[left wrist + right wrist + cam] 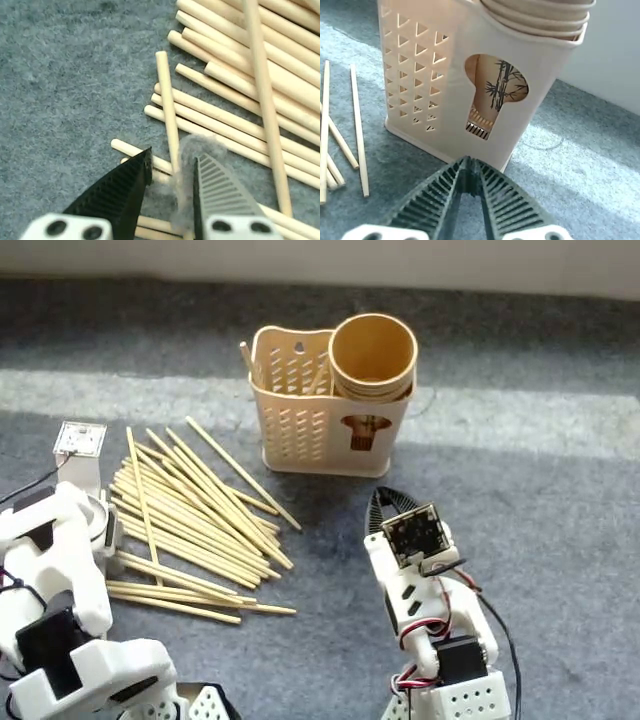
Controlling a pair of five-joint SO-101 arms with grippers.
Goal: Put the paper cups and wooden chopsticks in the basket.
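The grey carpet (540, 530) lies bare all round the right gripper (468, 165), whose jaws are pressed together with nothing between them; straight ahead of their tips, past a narrow strip of carpet, stands the basket (300, 430), its cut-out wall facing them; a stack of paper cups (372, 352) sits inside, rims above the basket's edge; the chopsticks (190, 525) sprawl in a loose heap under and ahead of the left gripper (172, 160), the heap's far edge stopping short of the basket; those jaws stand narrowly apart, astride one chopstick (167, 100), a tuft of grey fluff (192, 150) at the pale jaw.
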